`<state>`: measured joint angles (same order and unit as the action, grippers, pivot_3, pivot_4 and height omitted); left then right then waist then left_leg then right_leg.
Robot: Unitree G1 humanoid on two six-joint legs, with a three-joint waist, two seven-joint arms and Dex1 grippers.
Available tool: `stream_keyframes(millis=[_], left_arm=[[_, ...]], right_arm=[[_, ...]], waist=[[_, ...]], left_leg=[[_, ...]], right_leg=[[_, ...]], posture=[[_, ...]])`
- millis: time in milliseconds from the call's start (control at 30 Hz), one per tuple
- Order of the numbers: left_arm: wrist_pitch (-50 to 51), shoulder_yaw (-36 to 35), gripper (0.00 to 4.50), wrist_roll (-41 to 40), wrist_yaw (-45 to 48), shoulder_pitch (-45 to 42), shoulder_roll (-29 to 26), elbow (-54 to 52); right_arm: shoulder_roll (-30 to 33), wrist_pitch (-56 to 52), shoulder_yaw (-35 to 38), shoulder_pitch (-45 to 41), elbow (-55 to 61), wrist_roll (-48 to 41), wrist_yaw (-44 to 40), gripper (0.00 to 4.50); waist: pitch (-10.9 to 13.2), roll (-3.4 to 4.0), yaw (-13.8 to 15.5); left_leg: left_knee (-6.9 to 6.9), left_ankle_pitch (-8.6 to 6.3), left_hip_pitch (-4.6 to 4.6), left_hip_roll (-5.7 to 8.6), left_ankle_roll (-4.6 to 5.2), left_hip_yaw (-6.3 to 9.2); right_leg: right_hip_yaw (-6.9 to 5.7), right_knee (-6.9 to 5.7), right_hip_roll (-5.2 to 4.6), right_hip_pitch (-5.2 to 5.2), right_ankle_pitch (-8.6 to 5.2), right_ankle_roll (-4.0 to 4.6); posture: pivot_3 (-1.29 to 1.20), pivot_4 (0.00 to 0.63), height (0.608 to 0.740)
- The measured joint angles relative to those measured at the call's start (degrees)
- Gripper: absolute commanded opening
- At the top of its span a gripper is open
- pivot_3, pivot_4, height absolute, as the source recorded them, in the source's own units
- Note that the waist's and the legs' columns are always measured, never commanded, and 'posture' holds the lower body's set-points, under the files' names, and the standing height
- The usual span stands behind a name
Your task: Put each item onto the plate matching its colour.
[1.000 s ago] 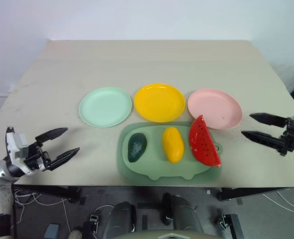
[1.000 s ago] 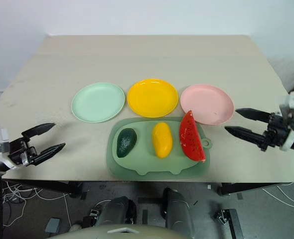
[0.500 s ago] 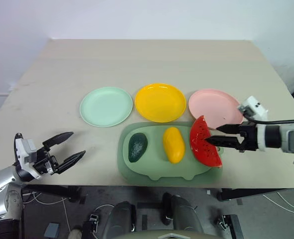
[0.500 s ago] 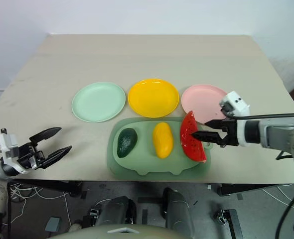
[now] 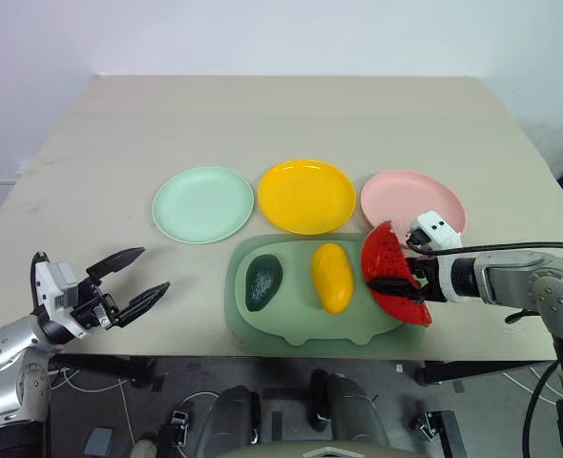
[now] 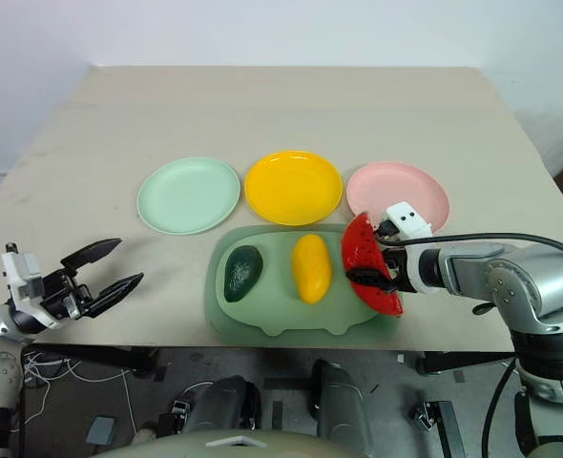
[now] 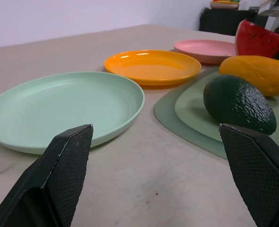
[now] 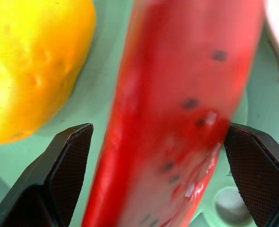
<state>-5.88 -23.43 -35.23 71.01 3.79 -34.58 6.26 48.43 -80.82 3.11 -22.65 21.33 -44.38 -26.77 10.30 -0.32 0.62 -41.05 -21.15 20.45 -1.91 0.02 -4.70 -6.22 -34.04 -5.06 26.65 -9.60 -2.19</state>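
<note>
Right pincer (image 6: pixel 385 270) apart astride watermelon wedge (image 6: pixel 364 274), possibly touching; left pincer (image 5: pixel 133 276) apart.

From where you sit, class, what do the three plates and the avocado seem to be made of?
The green plate, yellow plate and pink plate look like smooth moulded plastic: even colour, soft sheen, faint concentric rings. The avocado appears to be a plastic or rubbery toy, given its pebbled matt skin with dull highlights; which one is unclear.

1. We see three plates in a row on the tabletop (image 6: pixel 291 105): green (image 6: pixel 188 196), yellow (image 6: pixel 293 187), pink (image 6: pixel 410 191).
2. Avocado (image 6: pixel 242 271), mango (image 6: pixel 311 267) and watermelon (image 6: pixel 365 277) lie on a mat (image 6: pixel 272 320).
3. Our right pincer (image 6: pixel 377 264) straddles the watermelon, spread wide; our left pincer (image 6: pixel 108 270) hangs spread at the tabletop's near edge.
</note>
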Motion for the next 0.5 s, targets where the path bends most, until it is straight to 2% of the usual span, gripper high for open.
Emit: stream_keyframes(millis=[33, 133, 167, 233, 500], left_arm=[[0.00, 0.00, 4.47, 0.00, -0.04, -0.08, 0.00, 0.00], [-0.02, 0.06, 4.50, 0.01, -0.19, -0.13, 0.03, 0.00], [-0.04, 0.12, 4.50, 0.01, -0.23, -0.16, 0.15, 0.00], [-0.04, 0.33, 4.50, 0.03, -0.26, -0.35, 0.53, 0.00], [-0.07, 1.28, 4.50, 0.41, -0.45, -1.25, 1.05, 0.01]], right_arm=[[-0.04, 0.11, -0.23, -0.01, 0.12, 0.45, 0.00, 4.50], [-0.05, 0.23, -1.02, 0.00, 0.85, 1.53, 0.14, 3.99], [-0.05, 0.19, -1.35, 0.00, 1.11, 1.92, 0.16, 3.60], [-0.04, 0.19, -1.64, 0.00, 1.53, 2.41, 0.15, 3.12], [0.14, -3.47, 1.26, -2.62, -0.58, -0.05, -4.13, 3.09]], waist=[[-0.02, -0.04, 0.00], [-0.05, -0.09, 0.00], [-0.07, -0.12, -0.01], [-0.15, -0.25, 0.00], [-0.15, -0.26, 0.03]], left_leg=[[0.00, 0.00, 0.00, 0.00, 0.00, 0.00], [0.00, 0.00, -0.01, -0.01, 0.00, 0.00], [0.00, 0.00, -0.01, -0.01, 0.00, 0.01], [0.00, 0.00, -0.02, -0.02, 0.00, 0.02], [0.00, 0.00, 0.04, -0.01, 0.01, 0.01]], right_leg=[[0.00, 0.00, 0.00, -0.01, 0.00, 0.00], [0.00, 0.01, 0.00, -0.01, -0.02, 0.02], [0.00, 0.00, 0.00, -0.01, -0.03, 0.04], [-0.01, 0.00, 0.02, -0.02, -0.03, 0.04], [-0.01, 0.02, 0.01, 0.03, -0.02, 0.04]], posture=[[0.00, 0.150, 0.733], [0.00, 0.150, 0.733], [0.00, 0.150, 0.733], [0.00, 0.150, 0.733], [0.00, 0.150, 0.733]])
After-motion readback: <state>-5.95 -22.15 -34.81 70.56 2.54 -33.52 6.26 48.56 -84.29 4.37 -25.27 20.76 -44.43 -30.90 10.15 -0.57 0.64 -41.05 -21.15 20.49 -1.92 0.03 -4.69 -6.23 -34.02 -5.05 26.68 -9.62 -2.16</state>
